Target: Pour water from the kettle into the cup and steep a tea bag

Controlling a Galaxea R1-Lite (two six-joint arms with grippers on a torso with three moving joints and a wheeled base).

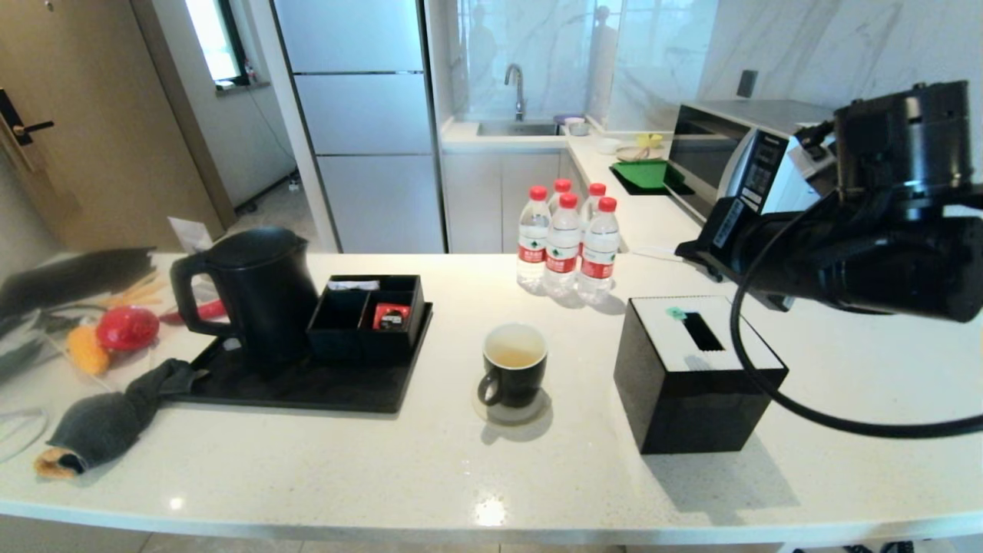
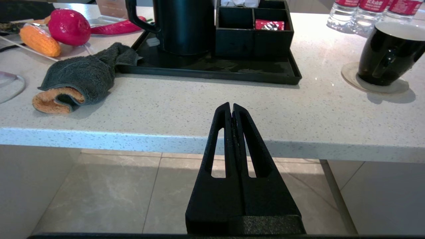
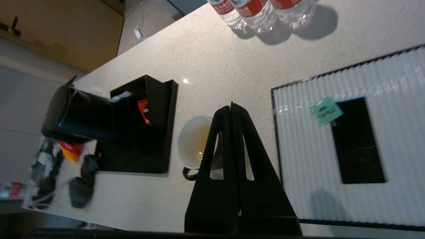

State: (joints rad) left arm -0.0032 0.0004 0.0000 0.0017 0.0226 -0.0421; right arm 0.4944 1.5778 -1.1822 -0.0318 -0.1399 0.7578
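Observation:
The tall black kettle (image 1: 257,292) stands upright on a black tray (image 1: 307,388) at the left. The black cup (image 1: 513,369) sits on a round coaster mid-counter, with pale yellowish water (image 1: 513,356) low in its white inside. My right gripper (image 3: 231,105) hangs shut high over the counter, above the tissue box; a thin sliver I cannot identify shows at its tips. My left gripper (image 2: 231,105) is shut and empty, low by the counter's front edge. A tea bag's green tag lies on top of the tissue box, by its slot.
A black compartment box (image 1: 369,315) with a red packet (image 1: 392,316) shares the tray. Several red-capped bottles (image 1: 564,242) stand behind the cup. A black tissue box (image 1: 691,369) sits right of it. A grey cloth (image 1: 107,422) and toy vegetables (image 1: 127,326) lie at the left.

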